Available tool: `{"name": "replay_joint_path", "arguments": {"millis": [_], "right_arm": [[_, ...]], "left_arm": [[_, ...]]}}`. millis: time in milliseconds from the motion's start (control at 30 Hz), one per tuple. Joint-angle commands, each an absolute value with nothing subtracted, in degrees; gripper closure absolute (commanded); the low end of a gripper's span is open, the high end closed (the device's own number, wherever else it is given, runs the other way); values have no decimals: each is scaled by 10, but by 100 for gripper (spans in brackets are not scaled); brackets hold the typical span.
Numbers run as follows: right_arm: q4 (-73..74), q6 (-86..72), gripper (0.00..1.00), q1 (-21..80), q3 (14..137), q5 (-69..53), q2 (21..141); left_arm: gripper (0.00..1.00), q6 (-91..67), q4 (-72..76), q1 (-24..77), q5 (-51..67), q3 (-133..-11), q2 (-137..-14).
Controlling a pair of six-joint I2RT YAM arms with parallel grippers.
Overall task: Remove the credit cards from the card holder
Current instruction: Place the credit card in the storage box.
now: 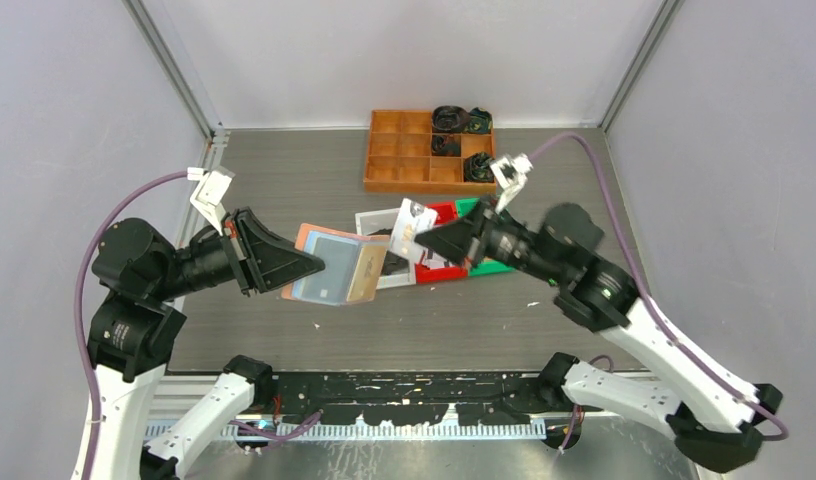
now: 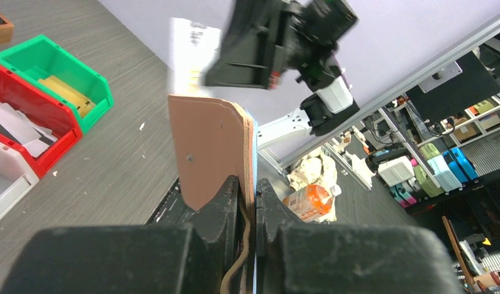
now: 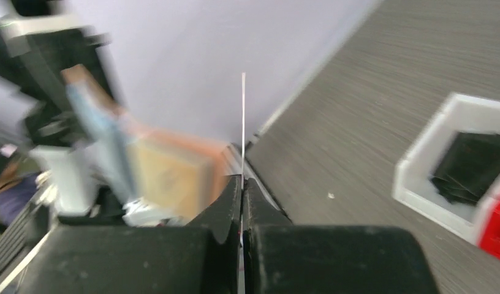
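Observation:
My left gripper (image 1: 319, 265) is shut on the salmon-pink card holder (image 1: 336, 268) and holds it open above the table, its pale blue pockets facing up. In the left wrist view the jaws (image 2: 250, 184) pinch the holder's edge (image 2: 211, 147). My right gripper (image 1: 426, 240) is shut on a pale credit card (image 1: 414, 227), held just right of the holder and clear of its pockets. The card shows edge-on in the right wrist view (image 3: 243, 122) between the jaws (image 3: 242, 184), with the holder (image 3: 168, 171) blurred to the left. It also shows in the left wrist view (image 2: 189, 58).
White (image 1: 382, 283), red (image 1: 444, 272) and green (image 1: 489, 267) bins sit under and behind the right gripper, holding dark and pale cards. An orange compartment tray (image 1: 404, 150) stands at the back. The white bin (image 3: 431, 159) is left of the right gripper.

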State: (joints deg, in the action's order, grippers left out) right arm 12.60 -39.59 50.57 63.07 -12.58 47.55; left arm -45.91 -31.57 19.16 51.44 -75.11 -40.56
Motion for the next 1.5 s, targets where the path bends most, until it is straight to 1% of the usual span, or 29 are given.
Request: {"name": "replay_joint_path", "arguments": {"millis": [0, 33, 100, 167, 300, 500, 733, 1033, 1367, 1400, 1433, 1467], "right_arm": [[207, -414, 99, 391, 657, -230, 590], [219, -412, 99, 350, 666, -254, 615], [258, -382, 99, 307, 686, -279, 656], [310, -343, 99, 278, 705, -262, 688], [355, -297, 99, 242, 720, -242, 735], [360, -264, 99, 237, 737, -216, 823], [395, -220, 99, 237, 791, -161, 943], [392, -196, 99, 242, 824, -158, 1031], [373, -193, 99, 264, 840, -148, 1085], [373, -192, 99, 264, 839, -141, 1084], [372, -190, 95, 263, 837, -135, 1082], [372, -188, 84, 263, 836, -127, 1078]], "left_arm": [[100, -448, -298, 193, 519, -774, -408], [100, -447, -298, 193, 520, -774, -408], [100, -445, -300, 193, 521, -775, -409], [100, -443, -301, 193, 522, -774, -408], [100, -437, -305, 193, 526, -777, -408], [100, -438, -302, 193, 533, -777, -412], [100, -443, -295, 193, 535, -776, -410], [100, -445, -292, 193, 536, -777, -411], [100, -444, -289, 193, 537, -781, -411], [100, -443, -290, 193, 536, -782, -411], [100, -443, -291, 193, 536, -782, -411], [100, -443, -291, 193, 535, -782, -410]]}}
